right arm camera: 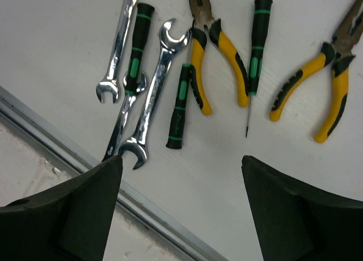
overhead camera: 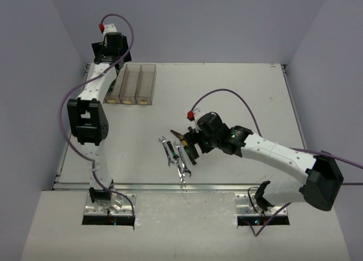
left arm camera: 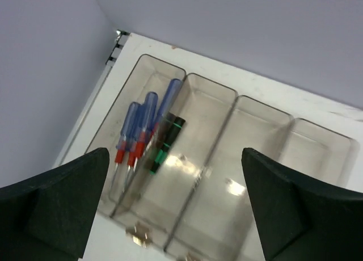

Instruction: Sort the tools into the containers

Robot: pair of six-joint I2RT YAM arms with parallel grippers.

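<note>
- You're hovering the left gripper (left arm camera: 174, 159) over the bins (left arm camera: 227, 125) with its jaws spread wide and nothing between them, so it's carrying no tool.
- Four blue drivers (left arm camera: 148, 116) are lying together in the end bin. A black-green driver (left arm camera: 166, 142) is resting against the divider, seemingly in the next bin, which suggests you're keeping one kind per bin. The other two bins are showing nothing inside.
- You're holding the right gripper (right arm camera: 181, 159) open and empty above what's left to sort on the table (right arm camera: 51, 40): wrenches (right arm camera: 153, 96), green drivers (right arm camera: 180, 108) and pliers (right arm camera: 212, 51).
- Several of these are touching or overlapping, so you're probably better off going for a piece lying free.
</note>
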